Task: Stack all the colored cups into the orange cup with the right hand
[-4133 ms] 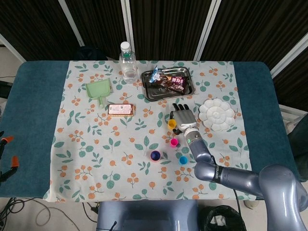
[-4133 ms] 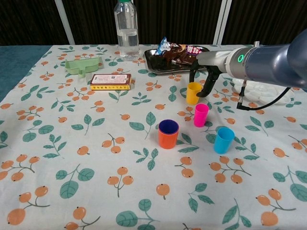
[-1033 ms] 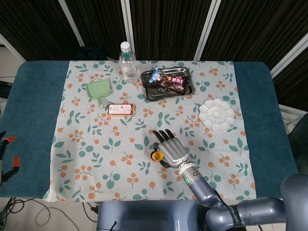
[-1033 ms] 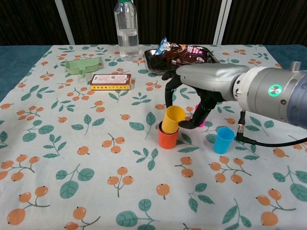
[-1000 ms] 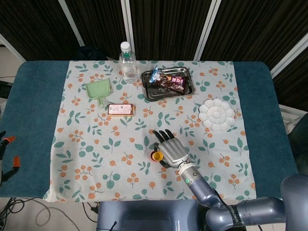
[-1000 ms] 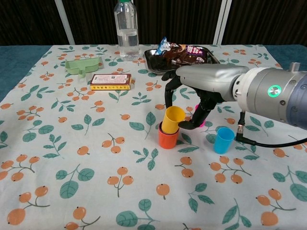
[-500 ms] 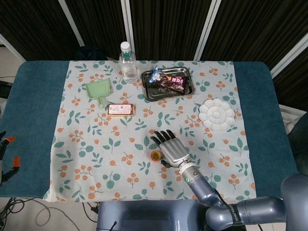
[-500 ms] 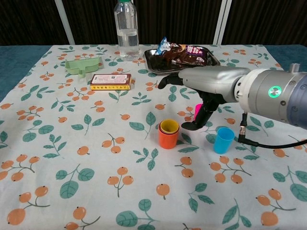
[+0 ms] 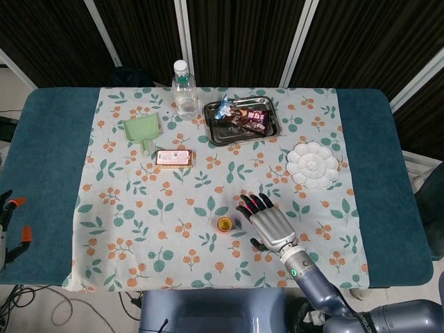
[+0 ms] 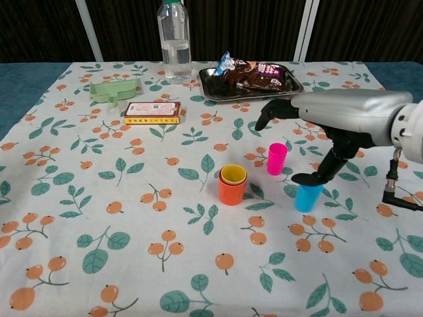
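The orange cup [image 10: 232, 191] stands upright mid-table with the yellow cup [image 10: 232, 174] nested inside it; from the head view they show as one ring [image 9: 225, 224]. Right of them stand the pink cup [image 10: 277, 158] and the blue cup [image 10: 308, 197], both upright and apart. My right hand [image 10: 334, 119] hovers over these two with fingers spread and nothing in it; its thumb tip sits just above the blue cup's rim. In the head view the right hand [image 9: 269, 225] hides the pink and blue cups. The left hand is at the far left edge of the head view.
A water bottle [image 10: 174, 41], a metal tray [image 9: 222, 135] of snack packets, a green scoop [image 10: 114, 90] and a flat box [image 10: 152, 112] lie along the far side. A white palette [image 9: 313, 165] sits at the right.
The right hand carried the yellow cup to the orange cup and let go; it now sits nested inside. The hand then moved right, over the blue cup.
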